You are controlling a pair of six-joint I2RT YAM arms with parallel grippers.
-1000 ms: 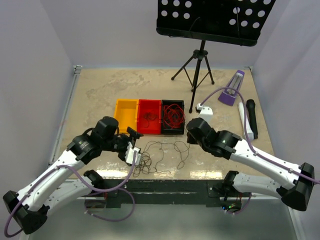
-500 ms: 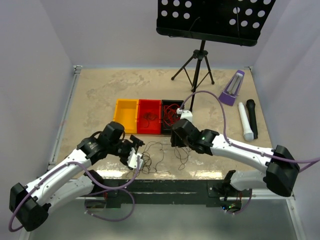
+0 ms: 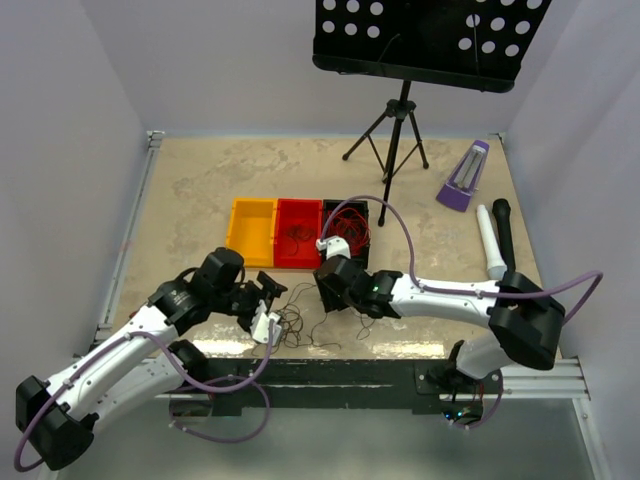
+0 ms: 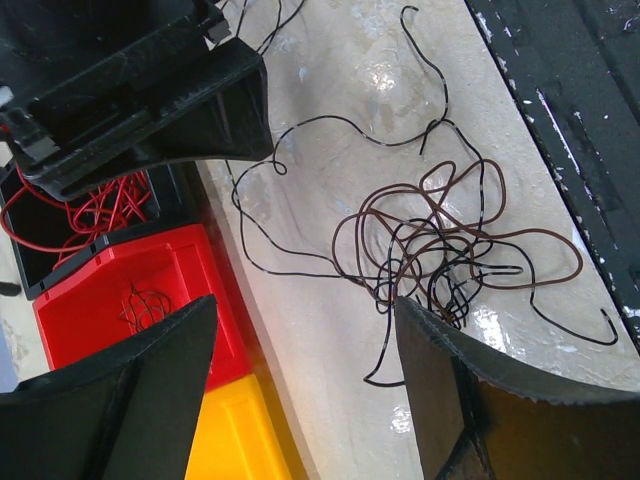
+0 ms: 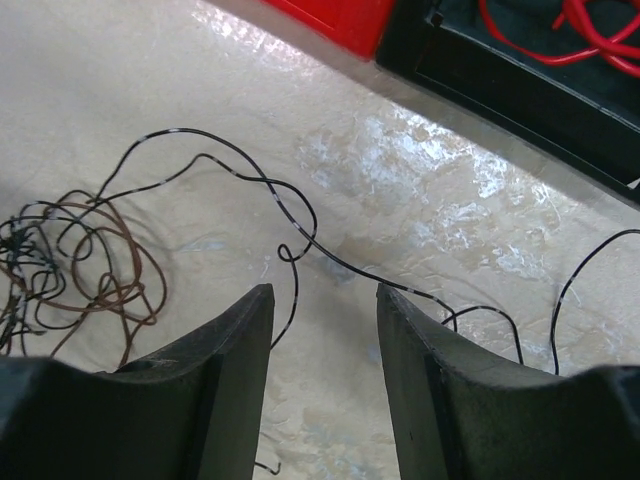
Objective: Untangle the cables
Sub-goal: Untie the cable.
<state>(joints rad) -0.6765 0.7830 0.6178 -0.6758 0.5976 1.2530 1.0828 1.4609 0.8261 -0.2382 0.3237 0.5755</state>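
A loose tangle of dark brown-black cables (image 3: 305, 318) lies on the table in front of the bins. In the left wrist view the tangle (image 4: 440, 245) spreads just beyond my open left gripper (image 4: 305, 300), touching neither finger. My left gripper (image 3: 268, 305) sits at the tangle's left edge. My right gripper (image 3: 326, 290) hovers over the tangle's far side, open. In the right wrist view a single black strand (image 5: 290, 225) curls just ahead of the right gripper (image 5: 325, 290), with nothing between its fingers. Red cables (image 3: 348, 228) fill the black bin (image 3: 345, 264).
A yellow bin (image 3: 250, 230) and a red bin (image 3: 282, 245) holding a small dark cable stand left of the black one. A music stand tripod (image 3: 395, 130), a purple metronome (image 3: 462, 175) and two microphones (image 3: 490, 245) occupy the back right.
My right arm has swung left from the black bin to above the dark tangle, and its gripper has gone from shut to open. My left gripper edged toward the tangle.
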